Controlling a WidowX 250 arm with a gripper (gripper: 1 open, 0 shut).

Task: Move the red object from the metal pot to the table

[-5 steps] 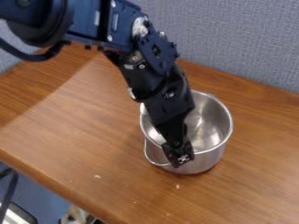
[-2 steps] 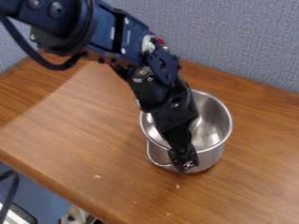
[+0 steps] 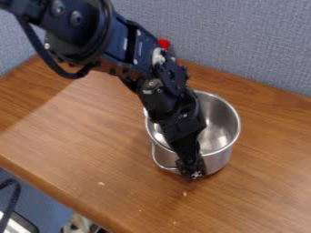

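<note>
My black gripper (image 3: 188, 165) hangs spread wide over the near rim of the shiny round steel pot (image 3: 221, 127) on the brown wooden table (image 3: 73, 127); its red block is mostly hidden from me.

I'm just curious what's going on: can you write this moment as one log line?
gripper: open, at metal pot near rim | red object: partly visible | table: red block on it
</note>
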